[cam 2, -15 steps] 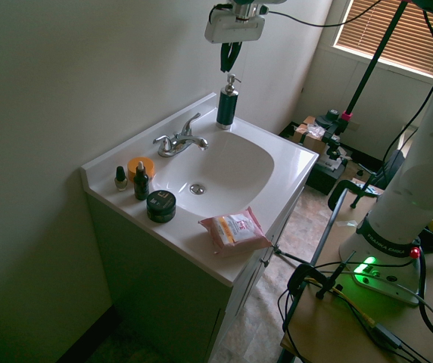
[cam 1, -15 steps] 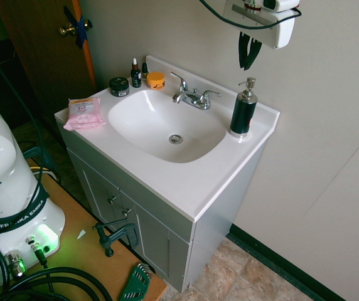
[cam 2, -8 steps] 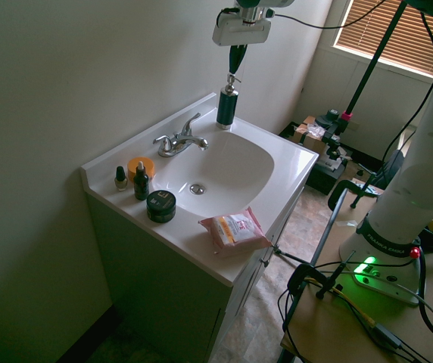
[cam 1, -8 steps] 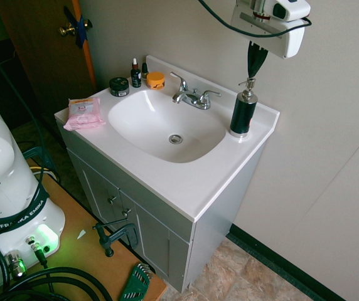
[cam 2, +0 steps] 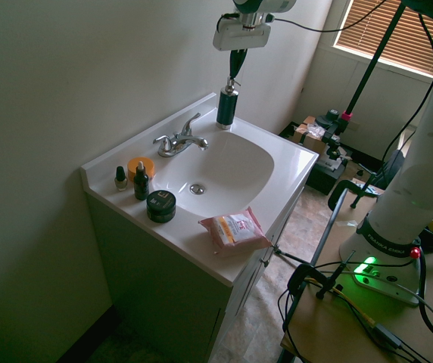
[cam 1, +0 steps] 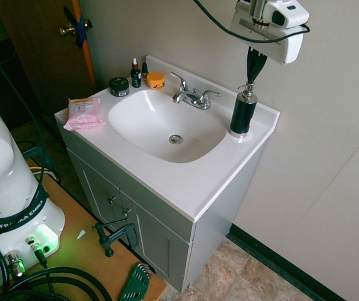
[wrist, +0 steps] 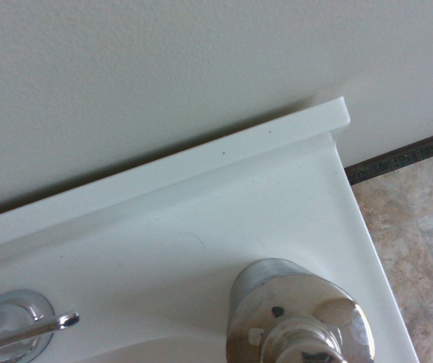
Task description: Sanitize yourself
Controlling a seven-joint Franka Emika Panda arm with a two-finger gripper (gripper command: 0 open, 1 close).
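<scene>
tool [cam 1: 253,65] over the back corner of the sink top [cam 1: 160,179], fingers brought together, nothing between them; tips at or just above the head of the pump bottle [cam 1: 243,110]; cannot tell whether they touch it.

task's thing is the robot itself; its arm [cam 2: 421,151] rises from the table [cam 1: 73,241] by the sink, and its tool end hangs above the bottle; bottle upright near the wall, beside the faucet [cam 1: 196,98], basin [cam 1: 167,128] next to it.

step in hand, as i judge it: pressing the pump with the closed tool; best kept shut, centred on the pump head [wrist: 303,348], then straight down, slow and even; stop when the pump bottoms out, lift straight up so it springs back.

off-centre push likely slides off the head or tips the bottle; a sideways drift may swing the nozzle; light bottle may skid on the smooth top; getting any gel onto the tool itself probably needs a separate move under the nozzle.
</scene>
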